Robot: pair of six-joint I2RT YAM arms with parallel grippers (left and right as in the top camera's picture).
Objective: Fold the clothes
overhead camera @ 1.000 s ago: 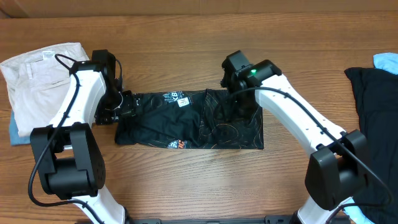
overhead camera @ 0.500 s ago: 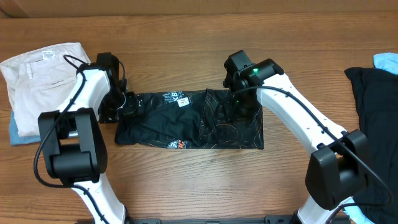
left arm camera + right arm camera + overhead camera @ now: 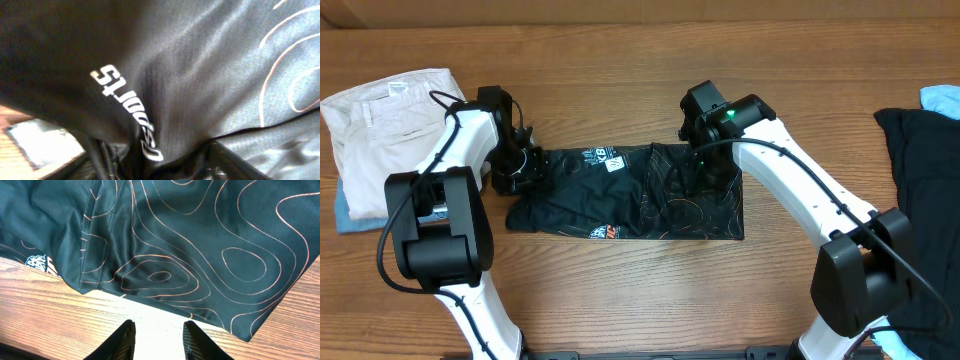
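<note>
Thin black top (image 3: pixel 620 195) spread on the table (image 3: pixel 620 290), soft and limp.
Left gripper (image 3: pixel 527 167) sits at the top's left edge with cloth bunched between its jaws; whether they grip it I cannot tell. This light, slippery fabric is best pinched at hems and corners. Right gripper (image 3: pixel 159 342), partly open and empty, hovers over the top's right end.

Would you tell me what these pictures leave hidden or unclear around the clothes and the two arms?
Left gripper: overhead, dark against the top and too small; in the left wrist view, cloth fills the frame, so any grip is unclear.
Black garment: cut off by the overhead's right edge.
Blue cloth: mostly hidden under the white garment.
</note>
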